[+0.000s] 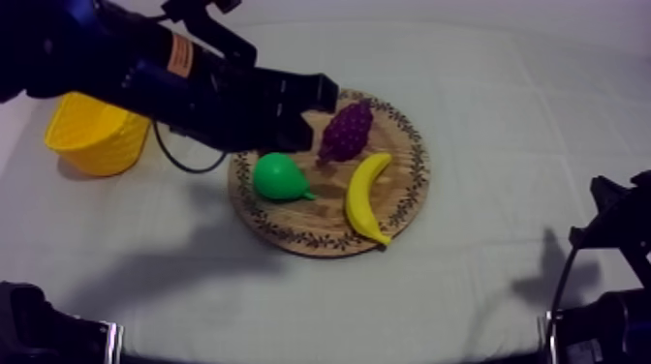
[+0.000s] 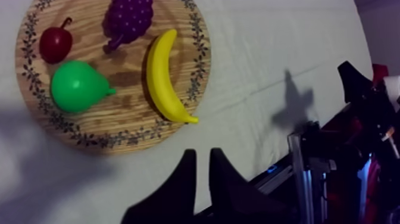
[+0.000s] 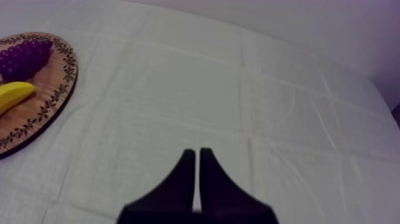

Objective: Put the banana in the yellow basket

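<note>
The yellow banana (image 1: 366, 197) lies on the right part of the round wooden board (image 1: 291, 230), beside a green pear (image 1: 281, 177) and purple grapes (image 1: 346, 131). My left arm reaches in from the upper left, and its gripper (image 1: 327, 94) hangs over the board's far left edge. In the left wrist view the banana (image 2: 163, 77) lies below and ahead of my left gripper (image 2: 202, 154), whose fingers stand a narrow gap apart with nothing between them. A small red fruit (image 2: 55, 44) sits beside the pear (image 2: 77, 87). My right gripper (image 3: 197, 152) is shut over bare cloth.
The yellow basket (image 1: 97, 131) stands at the far left of the table, partly under my left arm. My right arm (image 1: 620, 232) rests low at the right edge. Open cloth lies in front of and to the right of the board.
</note>
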Motion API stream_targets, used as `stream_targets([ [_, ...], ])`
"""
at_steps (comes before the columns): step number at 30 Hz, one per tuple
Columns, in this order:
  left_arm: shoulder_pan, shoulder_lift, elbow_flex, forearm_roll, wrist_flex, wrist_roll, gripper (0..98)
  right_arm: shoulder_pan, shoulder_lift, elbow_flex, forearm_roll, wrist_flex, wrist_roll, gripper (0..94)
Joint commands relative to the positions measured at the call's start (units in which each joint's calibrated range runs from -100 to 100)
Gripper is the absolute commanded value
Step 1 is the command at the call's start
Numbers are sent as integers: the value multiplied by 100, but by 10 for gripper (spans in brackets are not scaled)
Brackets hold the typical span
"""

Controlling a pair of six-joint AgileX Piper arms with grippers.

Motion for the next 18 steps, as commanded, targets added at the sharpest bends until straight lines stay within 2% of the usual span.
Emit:
stream_targets([
  [1, -4, -3, 139, 33, -116, 8, 98, 0, -4, -3, -1, -2, 0, 6],
  [5, 25, 18, 300, 77, -307, 73, 141, 0, -4, -3, -1, -2, 0, 6],
  [8, 57, 36, 358, 71, -379, 125, 293, 0, -4, -3, -1, -2, 0, 6],
  [10, 76, 42, 416, 59, -439, 157, 357, 0, -4, -3, -1, -2, 0, 6],
  [14, 103, 39, 595, 51, -596, 238, 411, 0, -4, -3, -1, -2, 0, 6],
  [18, 91, 26, 768, 121, -786, 268, 440, 0, -4, -3, -1, -2, 0, 6],
])
